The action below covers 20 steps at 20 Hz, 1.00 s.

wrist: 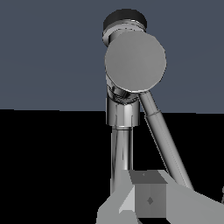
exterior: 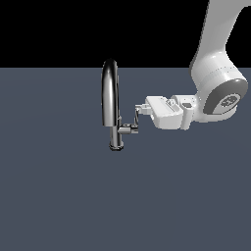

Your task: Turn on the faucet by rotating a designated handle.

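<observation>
exterior view, arm level, gripper (exterior: 141, 106) at handle (exterior: 137, 116)

Open floor (exterior: 59, 196) around faucet (exterior: 110, 98)

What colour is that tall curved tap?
Shiny silver chrome arched faucet, clearest in the exterior view.

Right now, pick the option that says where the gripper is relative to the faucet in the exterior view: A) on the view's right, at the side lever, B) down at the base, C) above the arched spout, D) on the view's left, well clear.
A: the gripper reaches in horizontally from the view's right, meeting the handle beside the faucet.
</observation>
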Motion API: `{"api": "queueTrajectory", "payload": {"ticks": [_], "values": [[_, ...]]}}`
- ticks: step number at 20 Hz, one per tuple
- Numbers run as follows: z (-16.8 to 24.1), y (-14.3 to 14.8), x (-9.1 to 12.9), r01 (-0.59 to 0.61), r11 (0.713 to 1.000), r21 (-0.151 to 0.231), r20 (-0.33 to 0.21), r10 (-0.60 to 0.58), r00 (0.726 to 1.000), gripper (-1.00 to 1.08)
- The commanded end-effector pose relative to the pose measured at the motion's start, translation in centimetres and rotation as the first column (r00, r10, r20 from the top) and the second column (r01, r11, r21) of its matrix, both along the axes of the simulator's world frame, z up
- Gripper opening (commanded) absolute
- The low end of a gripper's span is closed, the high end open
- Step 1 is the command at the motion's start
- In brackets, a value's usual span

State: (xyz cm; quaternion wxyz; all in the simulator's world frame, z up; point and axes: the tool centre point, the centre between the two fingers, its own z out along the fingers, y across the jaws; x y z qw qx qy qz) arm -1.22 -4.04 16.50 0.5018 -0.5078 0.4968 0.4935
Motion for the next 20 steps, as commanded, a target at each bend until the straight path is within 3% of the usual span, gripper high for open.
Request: {"api": "queueTrajectory", "payload": {"ticks": [1, 3, 17, 20], "values": [[0.3, 0.5, -1.1, -0.013, 1.000, 0.009, -0.003, 0.013, 1.000, -1.00], [0.1, -0.1, -0.6, 0.001, 1.000, 0.000, 0.001, -0.001, 1.000, -1.00], [-3.7, 0.4, -6.2, -0.013, 1.000, 0.009, -0.003, 0.013, 1.000, -1.00], [-3.2, -0.3, -5.2, 0.001, 1.000, -0.002, 0.020, -0.001, 1.000, -1.00]]}}
